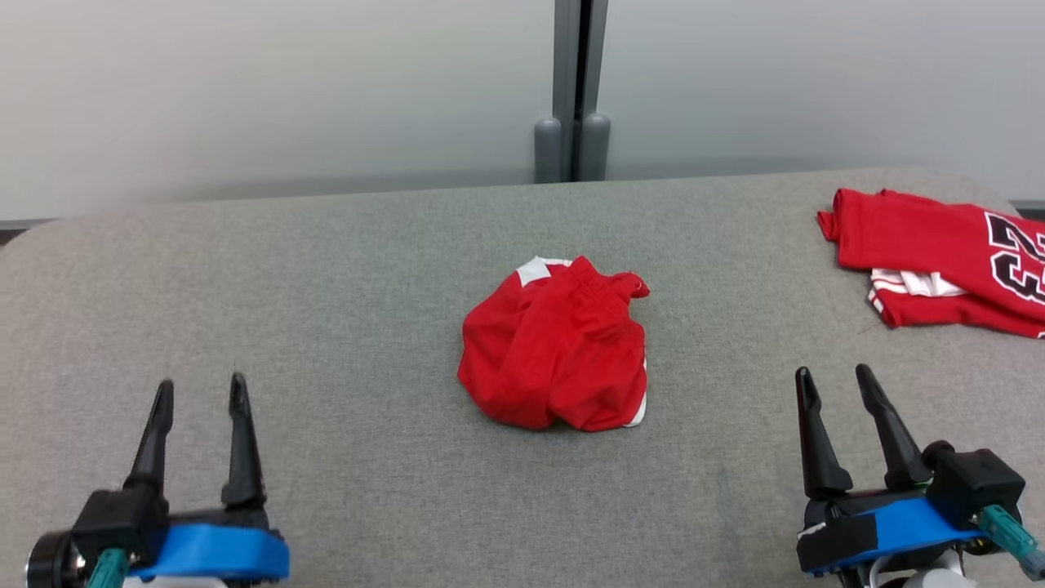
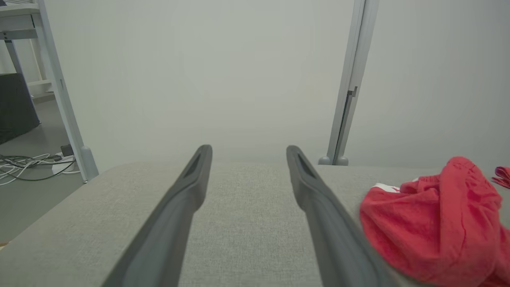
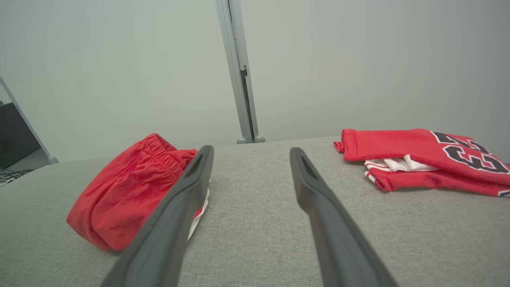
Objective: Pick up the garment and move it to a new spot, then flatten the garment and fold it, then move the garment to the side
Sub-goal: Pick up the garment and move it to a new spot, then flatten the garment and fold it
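Red shorts [image 1: 555, 343] bunched in a heap, mid table [image 1: 326, 269]. Look light, soft, floppy, prob a bit slick. Best grab: the gathered waistband at the far top, pinch thru a fold. Left claw [image 1: 202, 381] near left, right claw [image 1: 833, 370] near right, both wide, empty, well apart from it. Folded jersey [image 1: 939, 253] far right

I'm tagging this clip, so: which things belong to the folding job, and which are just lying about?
Job: crumpled garment, left gripper, right gripper (both open), table.
Lying about: folded jersey, floor cables, partition post.
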You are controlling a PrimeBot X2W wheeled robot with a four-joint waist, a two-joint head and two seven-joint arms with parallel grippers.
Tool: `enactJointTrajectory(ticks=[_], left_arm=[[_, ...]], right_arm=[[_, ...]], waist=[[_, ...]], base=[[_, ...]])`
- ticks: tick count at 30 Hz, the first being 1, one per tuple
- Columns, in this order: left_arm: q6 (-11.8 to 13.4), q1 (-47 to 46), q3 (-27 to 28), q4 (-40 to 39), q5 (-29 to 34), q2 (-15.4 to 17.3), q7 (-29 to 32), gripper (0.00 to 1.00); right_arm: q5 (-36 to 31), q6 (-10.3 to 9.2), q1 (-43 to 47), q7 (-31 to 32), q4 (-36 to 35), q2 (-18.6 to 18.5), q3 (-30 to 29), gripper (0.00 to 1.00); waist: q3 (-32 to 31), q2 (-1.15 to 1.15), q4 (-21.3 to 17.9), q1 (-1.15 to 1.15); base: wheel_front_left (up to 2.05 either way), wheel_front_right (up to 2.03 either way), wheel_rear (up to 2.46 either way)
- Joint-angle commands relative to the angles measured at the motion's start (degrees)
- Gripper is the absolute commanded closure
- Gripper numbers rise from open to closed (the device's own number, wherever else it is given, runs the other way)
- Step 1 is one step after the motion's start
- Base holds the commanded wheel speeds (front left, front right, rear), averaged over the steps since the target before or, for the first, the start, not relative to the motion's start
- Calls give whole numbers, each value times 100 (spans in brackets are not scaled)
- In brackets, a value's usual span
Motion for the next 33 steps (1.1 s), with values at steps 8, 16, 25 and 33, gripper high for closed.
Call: enactJointTrajectory(ticks=[8, 16, 25, 33], left_arm=[[-291, 476, 207, 200, 96, -159, -24, 0], [-418, 548, 367, 377, 206, -318, -24, 0], [-506, 478, 497, 459, 380, -360, -24, 0], [-556, 391, 612, 492, 488, -429, -24, 0]], right_arm=[[-156, 1, 285, -19, 109, -15, 18, 0], [-246, 1, 410, -19, 336, -13, 114, 0], [-290, 1, 339, -19, 414, -13, 156, 0], [-257, 1, 299, -19, 464, -14, 159, 0]], waist=[[-210, 0, 141, 0], [-260, 0, 125, 0], [-193, 0, 69, 0], [-163, 0, 57, 0]], base=[[0, 0, 0], [0, 0, 0], [0, 0, 0], [0, 0, 0]])
